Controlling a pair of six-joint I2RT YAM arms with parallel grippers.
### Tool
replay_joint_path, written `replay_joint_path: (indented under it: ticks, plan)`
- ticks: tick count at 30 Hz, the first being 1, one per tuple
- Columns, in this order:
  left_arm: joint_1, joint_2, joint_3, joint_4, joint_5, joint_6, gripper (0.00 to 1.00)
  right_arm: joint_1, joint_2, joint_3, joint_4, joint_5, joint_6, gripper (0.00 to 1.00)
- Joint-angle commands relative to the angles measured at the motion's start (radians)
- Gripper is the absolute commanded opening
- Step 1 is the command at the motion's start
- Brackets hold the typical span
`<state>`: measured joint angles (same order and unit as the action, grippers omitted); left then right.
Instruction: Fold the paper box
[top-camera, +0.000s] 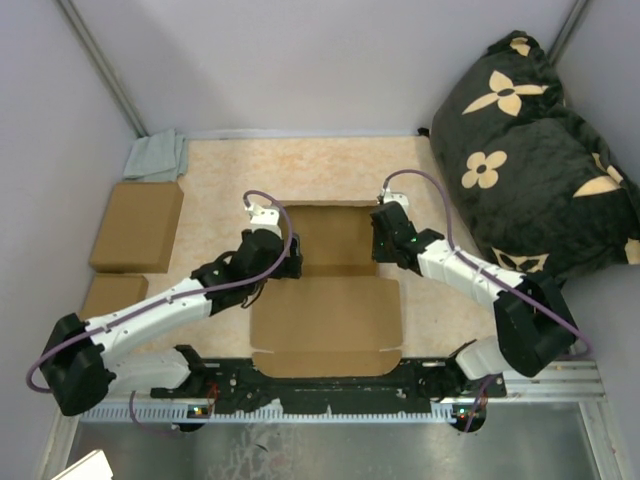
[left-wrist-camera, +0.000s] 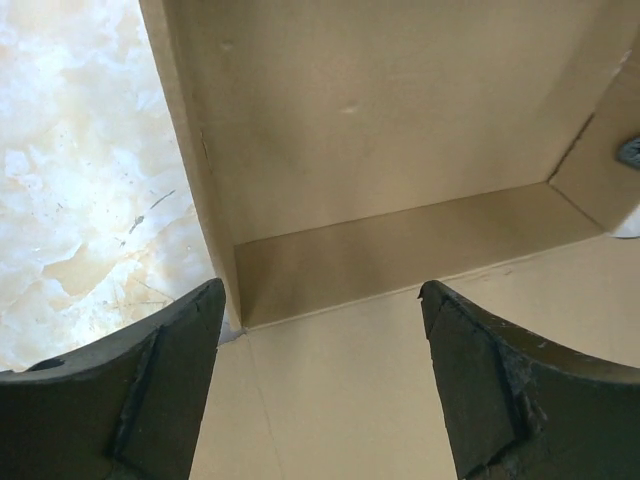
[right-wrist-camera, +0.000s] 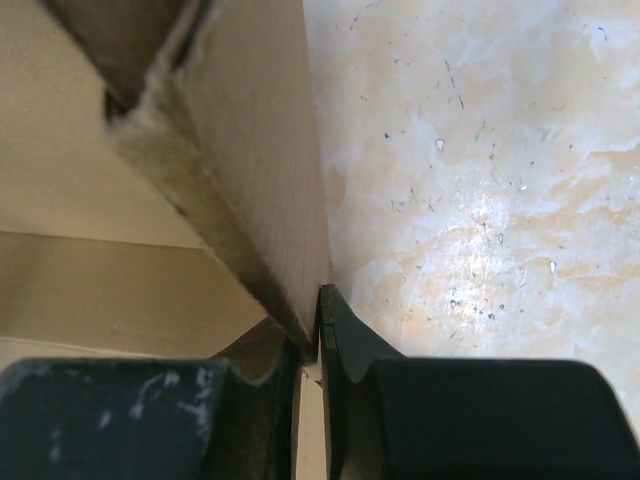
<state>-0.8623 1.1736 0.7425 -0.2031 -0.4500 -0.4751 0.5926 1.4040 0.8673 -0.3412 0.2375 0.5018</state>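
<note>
Pinching the right wall of the box (top-camera: 325, 320), the right gripper (right-wrist-camera: 318, 310) clamps cardboard; the left gripper (left-wrist-camera: 320, 300) gapes wide at its left corner; box lies central on the table (top-camera: 220, 190), lid flat.

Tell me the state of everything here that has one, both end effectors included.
paper box: half folded, walls up, lid flap lying open.
left end effector: open, over the box's near left corner.
right end effector: shut on the box's right wall.
far spare box: closed.
near spare box: closed.
cloth: folded.
</note>
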Motion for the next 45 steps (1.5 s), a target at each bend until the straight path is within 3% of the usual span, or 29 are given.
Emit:
replay_joint_path:
  ticks: [1, 4, 10, 22, 26, 31, 39, 45]
  plan:
    - [-0.005, -0.073, 0.022, -0.044, 0.039, -0.012, 0.83, 0.001, 0.011, 0.07, 0.023, -0.025, 0.018, 0.11]
    - [-0.006, -0.137, 0.042, -0.096, 0.012, -0.003, 0.8, -0.008, 0.021, 0.084, 0.003, -0.06, 0.022, 0.16]
    - [-0.003, -0.227, 0.132, -0.225, -0.077, 0.038, 0.82, -0.017, 0.016, 0.101, -0.042, -0.208, 0.036, 0.4]
    - [0.025, -0.135, 0.289, -0.37, -0.003, 0.091, 0.86, -0.016, -0.115, 0.077, -0.134, -0.574, -0.093, 0.45]
    - [0.03, -0.168, 0.261, -0.378, -0.035, 0.089, 0.87, -0.016, -0.127, 0.152, -0.195, -0.485, -0.199, 0.48]
    - [0.046, -0.24, 0.194, -0.358, -0.042, 0.08, 0.87, -0.019, 0.058, 0.377, -0.214, -0.326, -0.352, 0.53]
    - [0.048, -0.328, 0.101, -0.363, -0.052, 0.122, 0.87, -0.02, 0.53, 0.89, -0.273, -0.218, -0.504, 0.54]
    - [0.049, -0.318, -0.019, -0.306, -0.039, 0.087, 0.86, -0.019, 0.743, 1.113, -0.327, -0.231, -0.579, 0.53]
